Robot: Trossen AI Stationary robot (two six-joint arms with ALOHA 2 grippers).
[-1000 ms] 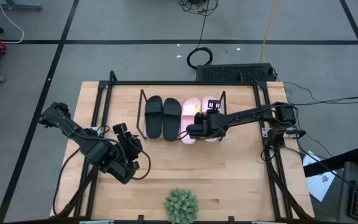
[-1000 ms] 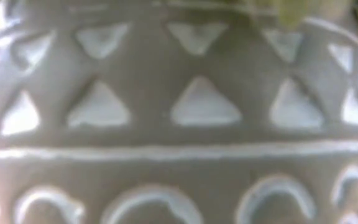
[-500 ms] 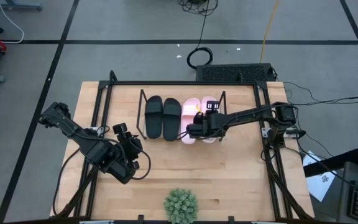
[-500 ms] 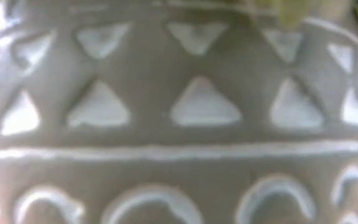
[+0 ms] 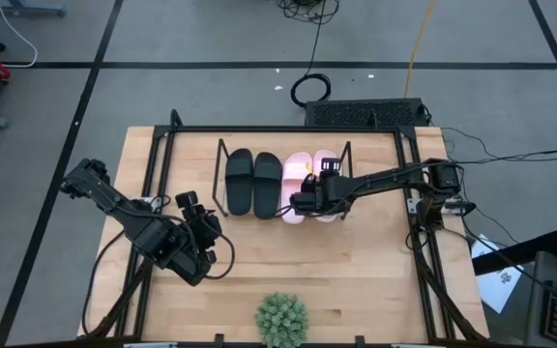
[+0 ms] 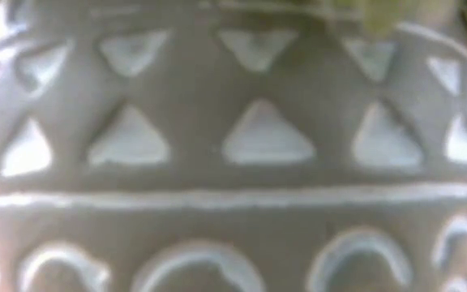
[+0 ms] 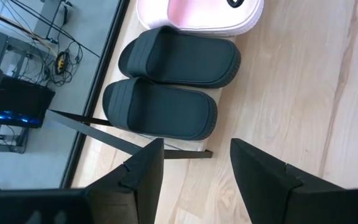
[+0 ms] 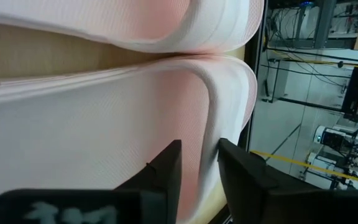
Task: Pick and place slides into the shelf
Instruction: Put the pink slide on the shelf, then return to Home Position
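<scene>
Left tool (image 5: 204, 235) is parked out over the near-left part of the table (image 5: 356, 261), fingers spread wide with nothing between them, pointed toward the shelf (image 5: 222, 155) but well apart from it. So that arm's just waiting.

Moving right, the shelf already looks full: the black pair (image 5: 252, 181) sits side by side on the left half of the board, and the pink pair (image 5: 307, 164) fills the right half, right up against them. From above I count all four slides on the rack and none loose on the table.

The right tool (image 5: 299, 204) is reaching across over the near end of the pink pair. In its own wrist view the fingers (image 8: 166, 168) stand a little apart, with the edge of a pink slide's strap in the slot between them. Can't tell if they're touching it.

My read: basically done. Last slide is down, and what's left is for that right arm to let go fully and back off without dragging the slide out of line.
</scene>
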